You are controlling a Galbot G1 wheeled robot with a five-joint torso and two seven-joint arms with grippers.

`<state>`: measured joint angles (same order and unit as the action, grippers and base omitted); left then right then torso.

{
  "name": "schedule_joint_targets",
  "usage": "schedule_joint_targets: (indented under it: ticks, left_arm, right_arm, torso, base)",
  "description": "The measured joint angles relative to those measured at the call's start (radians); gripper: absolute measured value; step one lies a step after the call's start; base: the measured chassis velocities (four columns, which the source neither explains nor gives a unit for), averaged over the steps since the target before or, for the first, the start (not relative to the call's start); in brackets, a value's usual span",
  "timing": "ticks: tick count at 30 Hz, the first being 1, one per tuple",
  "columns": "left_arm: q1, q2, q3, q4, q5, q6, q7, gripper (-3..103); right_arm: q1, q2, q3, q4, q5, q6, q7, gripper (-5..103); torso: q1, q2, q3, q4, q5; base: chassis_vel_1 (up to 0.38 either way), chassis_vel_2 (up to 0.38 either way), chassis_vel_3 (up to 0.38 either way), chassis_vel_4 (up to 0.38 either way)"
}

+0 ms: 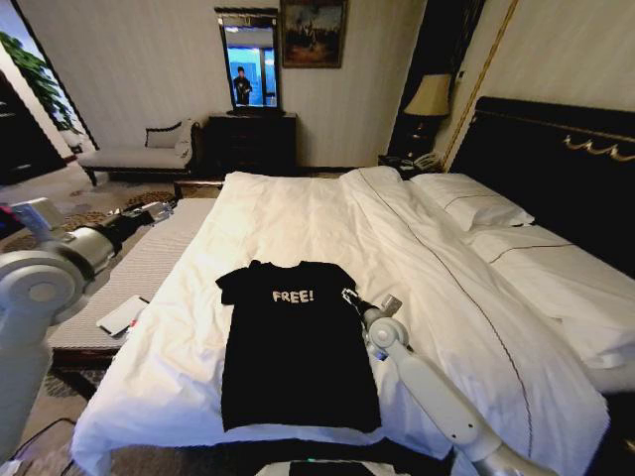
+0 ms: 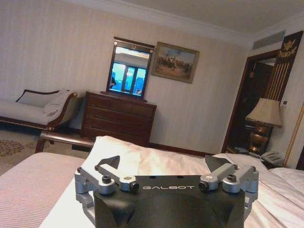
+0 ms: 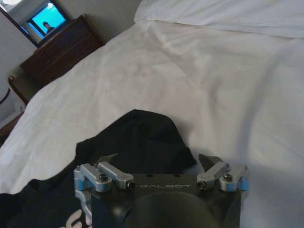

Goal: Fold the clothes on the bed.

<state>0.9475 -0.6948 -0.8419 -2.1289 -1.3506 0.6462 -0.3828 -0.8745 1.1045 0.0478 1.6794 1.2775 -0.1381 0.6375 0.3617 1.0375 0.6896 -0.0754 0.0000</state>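
One black T-shirt [image 1: 298,347] is laid flat on the white bed [image 1: 327,213]. It is spread out near the foot of the bed, close to the robot. The white word "FREE!" is seen on the chest. The neck is pointed toward the far edge of the bed, and the bottom hem is pointed toward the robot. So the long way of the shirt is run from the robot straight out across the bed. Both short sleeves are spread out to the sides.

The right gripper [image 1: 359,301] is placed at the shirt's right sleeve [image 3: 152,133]. In the right wrist view its fingers [image 3: 108,158] are seen spread apart, with nothing held between them. The black sleeve cloth is seen just in front of the fingers, bunched up a little, and the white bed is spread beyond it. It cannot be told if the cloth is touched yet.

The left gripper [image 1: 154,210] is held out to the left, well apart from the shirt, above the striped bench [image 1: 139,263] beside the bed. Its fingers [image 2: 108,163] are spread apart too, and nothing is held.

The right arm is much the nearer one to the shirt. The sleeve is most likely the part to be gripped first, and the fold is not yet begun.

One shirt is counted. One bed is counted. Two white pillows [image 1: 476,203] can be made out by the dark headboard [image 1: 556,169].
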Motion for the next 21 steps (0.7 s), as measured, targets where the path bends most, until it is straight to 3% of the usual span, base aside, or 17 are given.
schedule_joint_targets:
  ticks: [2, 5, 12, 14, 18, 20, 21]
  left_arm:
    - [0.001, 0.002, -0.002, 0.004, 0.000, 0.000, 0.000, 100]
    - [0.000, 0.003, -0.003, 0.006, 0.001, 0.000, 0.000, 100]
    - [-0.007, -0.001, 0.003, 0.013, 0.004, 0.000, 0.000, 100]
    - [-0.007, -0.001, 0.004, 0.014, 0.005, 0.001, 0.000, 100]
    - [-0.007, -0.005, 0.010, 0.022, 0.011, 0.001, 0.001, 100]
    - [-0.007, -0.005, 0.010, 0.023, 0.012, 0.001, 0.001, 100]
    - [-0.007, -0.005, 0.011, 0.025, 0.012, 0.001, 0.001, 100]
  right_arm:
    - [0.011, 0.000, -0.001, -0.006, 0.001, 0.006, -0.007, 85]
    - [0.015, -0.003, -0.001, -0.006, 0.003, 0.009, -0.010, 79]
    - [0.016, -0.003, -0.011, -0.012, 0.001, 0.009, -0.010, 47]
    - [0.016, 0.000, -0.012, -0.016, -0.001, 0.009, -0.010, 47]
    - [0.024, 0.006, -0.018, -0.031, -0.005, 0.009, -0.015, 25]
    - [0.026, 0.006, -0.019, -0.032, -0.006, 0.009, -0.017, 25]
    - [0.028, 0.006, -0.020, -0.034, -0.008, 0.009, -0.020, 19]
  torso:
    - [0.000, 0.000, 0.000, -0.0001, 0.0000]
    - [0.000, 0.000, 0.000, 0.0000, -0.0001]
    - [0.000, 0.000, 0.000, -0.0002, -0.0001]
    - [0.000, 0.000, 0.000, -0.0002, -0.0001]
    - [0.000, 0.000, 0.000, -0.0001, 0.0000]
    - [0.000, 0.000, 0.000, -0.0002, -0.0001]
    - [0.000, 0.000, 0.000, -0.0001, -0.0001]
  base:
    - [0.000, 0.000, 0.000, 0.000]
    - [0.000, 0.000, 0.000, 0.000]
    - [0.000, 0.000, 0.000, 0.000]
    - [0.000, 0.000, 0.000, 0.000]
    - [0.000, 0.000, 0.000, 0.000]
    - [0.000, 0.000, 0.000, 0.000]
    - [0.000, 0.000, 0.000, 0.000]
